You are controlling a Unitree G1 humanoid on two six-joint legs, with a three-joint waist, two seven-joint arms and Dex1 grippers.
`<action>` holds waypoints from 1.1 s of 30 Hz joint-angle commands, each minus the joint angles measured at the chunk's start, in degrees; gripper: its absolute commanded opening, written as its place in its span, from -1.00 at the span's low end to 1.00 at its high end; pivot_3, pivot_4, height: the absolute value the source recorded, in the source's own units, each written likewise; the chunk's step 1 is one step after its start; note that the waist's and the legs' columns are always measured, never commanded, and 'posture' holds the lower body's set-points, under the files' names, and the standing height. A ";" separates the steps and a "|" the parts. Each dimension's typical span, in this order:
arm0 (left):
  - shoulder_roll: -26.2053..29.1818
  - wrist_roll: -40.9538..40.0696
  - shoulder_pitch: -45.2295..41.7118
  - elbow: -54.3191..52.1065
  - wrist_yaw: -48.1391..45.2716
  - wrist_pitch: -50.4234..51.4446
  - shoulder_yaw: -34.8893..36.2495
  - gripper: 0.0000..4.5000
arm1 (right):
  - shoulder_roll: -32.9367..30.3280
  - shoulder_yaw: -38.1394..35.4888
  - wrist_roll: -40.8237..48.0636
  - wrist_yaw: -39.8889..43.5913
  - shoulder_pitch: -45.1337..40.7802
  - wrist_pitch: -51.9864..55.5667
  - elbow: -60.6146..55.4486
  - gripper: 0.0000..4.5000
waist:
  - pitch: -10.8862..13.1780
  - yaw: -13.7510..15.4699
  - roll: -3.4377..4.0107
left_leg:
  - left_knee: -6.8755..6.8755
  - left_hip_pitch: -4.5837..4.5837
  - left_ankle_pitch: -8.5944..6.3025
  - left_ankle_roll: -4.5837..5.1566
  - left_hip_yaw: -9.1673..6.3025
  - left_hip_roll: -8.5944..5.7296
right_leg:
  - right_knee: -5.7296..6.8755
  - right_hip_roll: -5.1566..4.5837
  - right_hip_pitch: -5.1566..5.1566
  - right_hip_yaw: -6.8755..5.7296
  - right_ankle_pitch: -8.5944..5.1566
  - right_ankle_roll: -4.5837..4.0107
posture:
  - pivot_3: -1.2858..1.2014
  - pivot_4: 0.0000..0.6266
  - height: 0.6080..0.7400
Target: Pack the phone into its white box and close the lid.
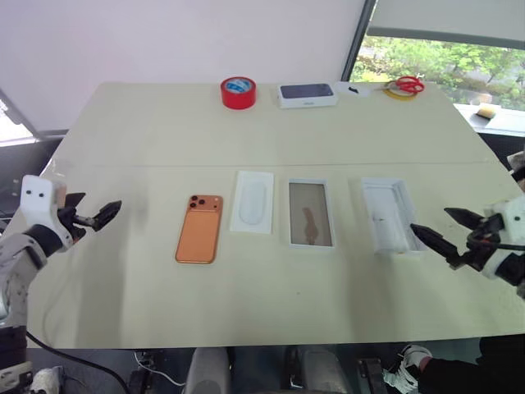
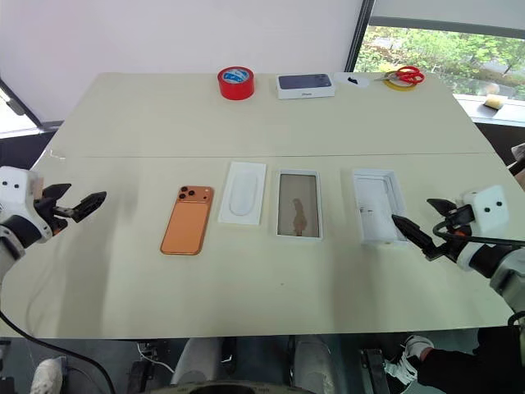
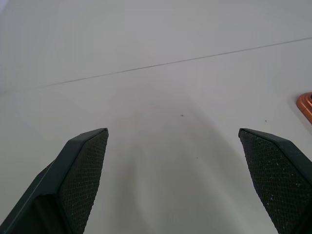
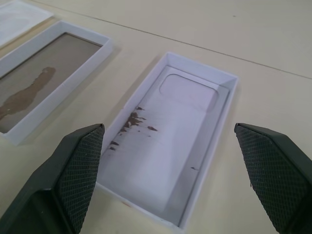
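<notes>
Your left gripper hovers over the table with its fingers spread apart and nothing between them; in its wrist view only a sliver of the phone shows beyond one fingertip. Your right gripper is likewise spread wide and empty, its black fingers framing the lid, which lies just ahead of it, white inside facing up.

Take the white box as your landmark: it sits open near the middle of the table, its tan-brown floor showing a darker smear. The lid lies to its right, apart from it, just beside your right gripper. The flat white insert lies just left of the box, and the phone lies left of the insert, back up, camera cluster at the far corner, between the insert and your left gripper.

Well beyond the box, near the far edge, stand a red tape roll, a white box with a dark top, and red scissors.
</notes>
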 commanded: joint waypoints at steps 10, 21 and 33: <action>-2.52 -1.94 -2.69 -4.38 1.79 1.94 -1.26 1.00 | -0.03 2.47 1.09 -0.50 -2.97 -1.23 -3.49 0.98 | 0.00 -0.02 0.00 | 0.00 0.00 0.00 0.00 -0.01 0.00 | 0.02 0.01 0.00 0.00 0.00 0.00 | 0.03 -0.52 0.85; -10.88 -8.60 -10.84 -15.16 2.30 15.32 -15.53 1.00 | -0.42 12.89 -0.40 -4.57 -11.50 1.34 -8.67 0.98 | 0.00 0.12 -0.01 | 0.10 0.00 0.01 0.00 -0.05 -0.02 | 0.06 0.02 0.09 -0.01 0.01 0.02 | 0.03 -0.52 0.85; -29.02 -11.19 -31.09 -7.51 24.83 43.87 -13.81 1.00 | -0.97 18.38 -2.25 -5.08 -16.12 1.79 -9.52 0.98 | 0.04 0.13 -0.08 | 0.12 0.00 0.03 0.00 -0.09 -0.05 | 0.09 0.05 0.08 0.00 0.01 0.04 | 0.03 -0.52 0.85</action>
